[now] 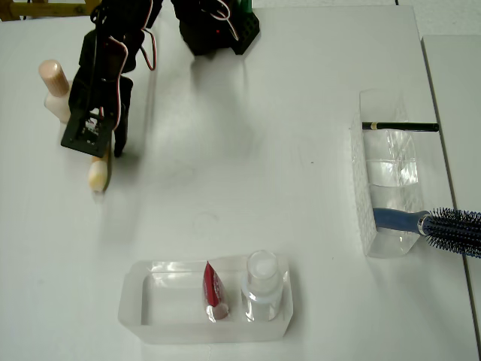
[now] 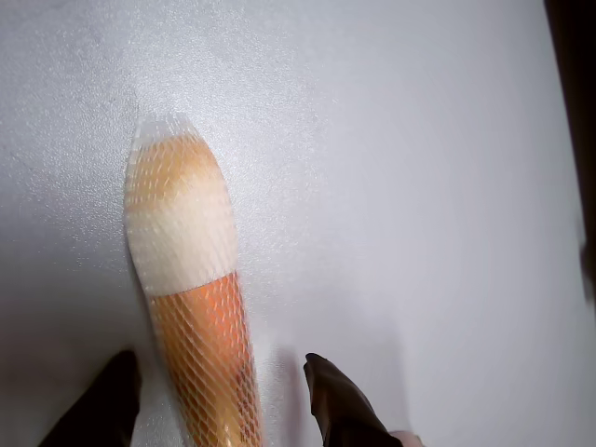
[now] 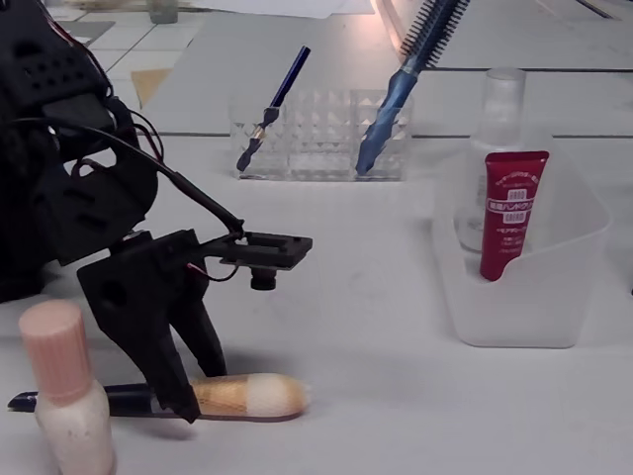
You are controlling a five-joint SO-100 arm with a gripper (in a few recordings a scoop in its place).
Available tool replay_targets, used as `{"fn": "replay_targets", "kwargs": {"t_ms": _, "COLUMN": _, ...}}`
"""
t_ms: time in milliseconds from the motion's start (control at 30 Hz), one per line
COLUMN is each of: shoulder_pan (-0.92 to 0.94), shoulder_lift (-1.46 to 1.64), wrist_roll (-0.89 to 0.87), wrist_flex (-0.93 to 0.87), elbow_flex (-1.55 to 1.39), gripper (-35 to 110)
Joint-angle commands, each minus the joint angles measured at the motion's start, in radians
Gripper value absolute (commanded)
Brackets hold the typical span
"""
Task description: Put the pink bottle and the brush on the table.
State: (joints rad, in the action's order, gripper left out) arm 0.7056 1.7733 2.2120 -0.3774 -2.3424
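Note:
The brush (image 1: 98, 173) lies flat on the white table (image 1: 248, 188), its cream bristle tip in a mesh sleeve (image 2: 182, 233) pointing away from the arm. My gripper (image 1: 105, 154) stands over the ferrule, open. A dark finger sits on each side of the ferrule (image 2: 209, 372), with a gap on both sides. In the fixed view the gripper (image 3: 203, 391) straddles the brush (image 3: 247, 396) with its tips near the tabletop. The pink bottle (image 1: 54, 90) stands upright on the table just beside the arm, near the brush's handle end (image 3: 64, 396).
A clear tray (image 1: 207, 320) near the front holds a red squeeze tube and a clear bottle with a white cap (image 1: 263, 282). At the right, a clear organiser (image 1: 383, 180) holds a black pencil (image 1: 398, 126) and a blue hairbrush (image 1: 443, 226). The arm's base (image 1: 218, 26) stands at the back.

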Motion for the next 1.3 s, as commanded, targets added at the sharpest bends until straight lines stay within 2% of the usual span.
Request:
{"fn": "replay_targets", "kwargs": {"t_ms": 0, "shoulder_pan": 0.009, "shoulder_lift": 0.04, "wrist_roll": 0.008, "wrist_flex": -0.037, "elbow_flex": 0.037, "gripper": 33}}
{"fn": "replay_targets", "kwargs": {"t_ms": 367, "shoulder_pan": 0.008, "shoulder_lift": 0.061, "wrist_roll": -0.012, "wrist_flex": -0.164, "elbow_flex": 0.146, "gripper": 41}}
{"fn": "replay_targets", "kwargs": {"t_ms": 667, "shoulder_pan": -0.006, "shoulder_lift": 0.052, "wrist_roll": -0.126, "wrist_flex": -0.218, "elbow_flex": 0.279, "gripper": 49}}
{"fn": "replay_targets", "kwargs": {"t_ms": 867, "shoulder_pan": -0.034, "shoulder_lift": 0.055, "wrist_roll": -0.324, "wrist_flex": -0.249, "elbow_flex": 0.328, "gripper": 52}}
{"fn": "replay_targets", "kwargs": {"t_ms": 1267, "shoulder_pan": -0.195, "shoulder_lift": 0.127, "wrist_roll": -0.939, "wrist_flex": -0.198, "elbow_flex": 0.362, "gripper": 51}}
